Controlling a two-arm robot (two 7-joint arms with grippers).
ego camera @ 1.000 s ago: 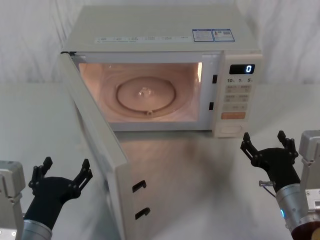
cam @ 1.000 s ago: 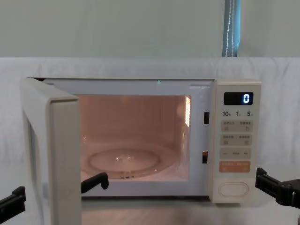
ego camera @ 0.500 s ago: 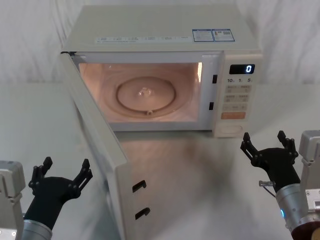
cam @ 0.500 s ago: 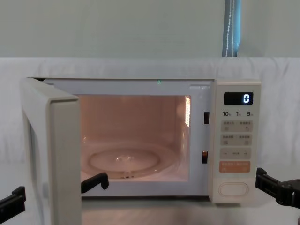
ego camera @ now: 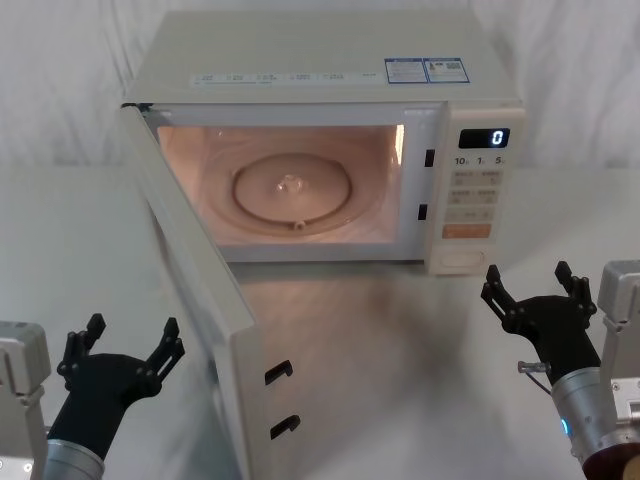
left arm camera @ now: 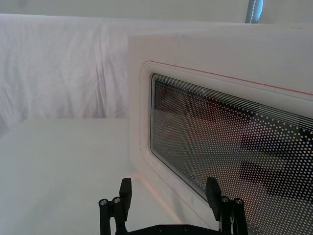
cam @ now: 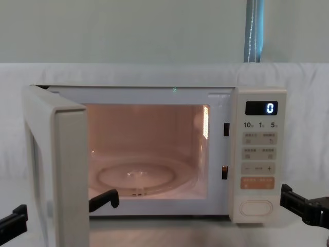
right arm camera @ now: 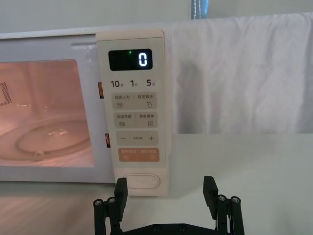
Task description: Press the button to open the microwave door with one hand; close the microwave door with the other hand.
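The cream microwave (ego camera: 330, 70) stands at the back of the table with its cavity lit. The microwave door (ego camera: 190, 290) is swung wide open toward me on the left, edge-on in the chest view (cam: 69, 175). My left gripper (ego camera: 134, 325) is open and empty, low beside the door's outer face. In the left wrist view this gripper (left arm camera: 168, 182) faces the door's dark window (left arm camera: 220, 147) without touching it. My right gripper (ego camera: 526, 272) is open and empty, a short way in front of the oval button (ego camera: 461, 257). The right wrist view puts the gripper (right arm camera: 165, 181) just short of the button (right arm camera: 141, 181).
The control panel (right arm camera: 133, 122) carries a display reading 0, small labelled keys and an orange key (right arm camera: 139, 154). The glass turntable (ego camera: 292, 188) lies inside the cavity. White cloth hangs behind the oven. Bare tabletop (ego camera: 400, 350) spreads between the open door and my right gripper.
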